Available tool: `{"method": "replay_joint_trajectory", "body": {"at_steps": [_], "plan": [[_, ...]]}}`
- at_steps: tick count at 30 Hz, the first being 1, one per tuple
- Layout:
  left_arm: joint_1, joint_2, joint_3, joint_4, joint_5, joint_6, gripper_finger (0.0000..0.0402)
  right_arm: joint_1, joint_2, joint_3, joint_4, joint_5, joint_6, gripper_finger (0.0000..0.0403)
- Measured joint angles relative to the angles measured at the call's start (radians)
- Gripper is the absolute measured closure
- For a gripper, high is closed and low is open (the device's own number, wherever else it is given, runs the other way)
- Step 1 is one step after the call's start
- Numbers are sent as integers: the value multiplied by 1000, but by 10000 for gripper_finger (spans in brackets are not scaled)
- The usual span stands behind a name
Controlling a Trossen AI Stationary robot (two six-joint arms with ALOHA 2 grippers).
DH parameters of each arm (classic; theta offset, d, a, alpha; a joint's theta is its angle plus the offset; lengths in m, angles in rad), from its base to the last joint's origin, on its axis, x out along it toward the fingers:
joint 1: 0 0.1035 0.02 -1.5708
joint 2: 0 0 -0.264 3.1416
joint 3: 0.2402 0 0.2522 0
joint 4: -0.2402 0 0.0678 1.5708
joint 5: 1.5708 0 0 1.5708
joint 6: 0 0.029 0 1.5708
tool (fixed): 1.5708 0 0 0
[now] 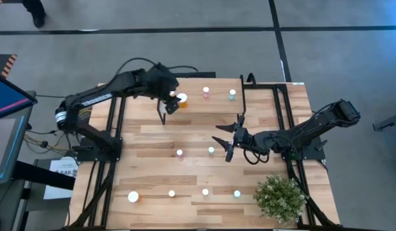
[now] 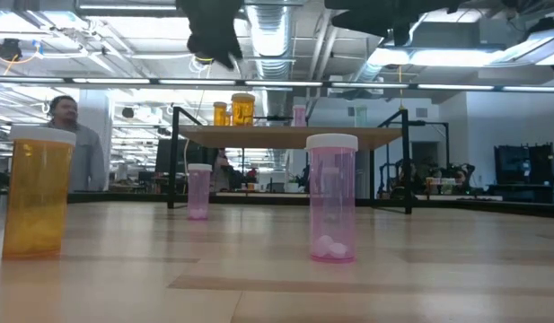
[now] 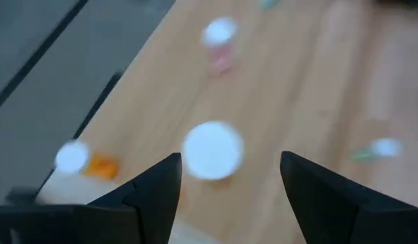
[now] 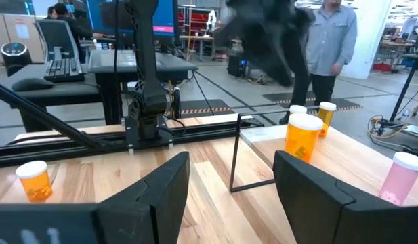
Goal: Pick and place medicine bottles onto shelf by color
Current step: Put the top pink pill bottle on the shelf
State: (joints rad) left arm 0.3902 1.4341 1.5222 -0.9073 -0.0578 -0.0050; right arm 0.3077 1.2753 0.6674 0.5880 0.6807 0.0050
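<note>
High view first, so we can go across the bench [image 1: 153,160] from its left edge. Down by the near-left corner we've got a big orange bottle [image 1: 133,197], and three small bottles [image 1: 205,192] run in a row along the near edge toward the potted plant [image 1: 280,197] at the near-right corner.

The left end effector [image 1: 174,101] hangs over the left end of the shelf [image 1: 198,106], fingers spread wide and holding nothing. Right under it stands a large orange bottle [image 1: 181,99] on the shelf top, with a smaller orange one [image 3: 73,158] just beside it in the left wrist view. Further along the shelf we see a pink bottle [image 1: 206,93] and then a teal bottle [image 1: 232,94].

Mid-bench sit another pink bottle [image 1: 180,153] and a teal one [image 1: 211,151]. The right end effector [image 1: 228,140] is just beside that teal one, fingers apart and empty.

A person [image 4: 328,41] stands in the room behind.
</note>
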Motion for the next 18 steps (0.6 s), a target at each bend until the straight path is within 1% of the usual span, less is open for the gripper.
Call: {"method": "replay_joint_trajectory", "body": {"at_steps": [3, 7, 11, 12, 14, 18], "plan": [[-5, -108, -73, 88, 176, 59, 163, 1, 0, 0, -1, 0, 6, 168], [-7, -278, -263, 292, 411, 101, 164, 7, 0, 0, -1, 0, 5, 168], [-6, -445, -479, 461, 585, 128, 164, 13, 0, 0, -1, 0, 5, 168], [-6, -485, -526, 492, 613, 133, 164, 13, 0, 0, -1, 0, 5, 168], [-7, -559, -608, 541, 616, 135, 164, 12, 0, 0, 0, 0, 5, 168], [-5, -672, -714, 623, 478, 95, 164, 2, 0, 0, 5, 0, 5, 168]]}}
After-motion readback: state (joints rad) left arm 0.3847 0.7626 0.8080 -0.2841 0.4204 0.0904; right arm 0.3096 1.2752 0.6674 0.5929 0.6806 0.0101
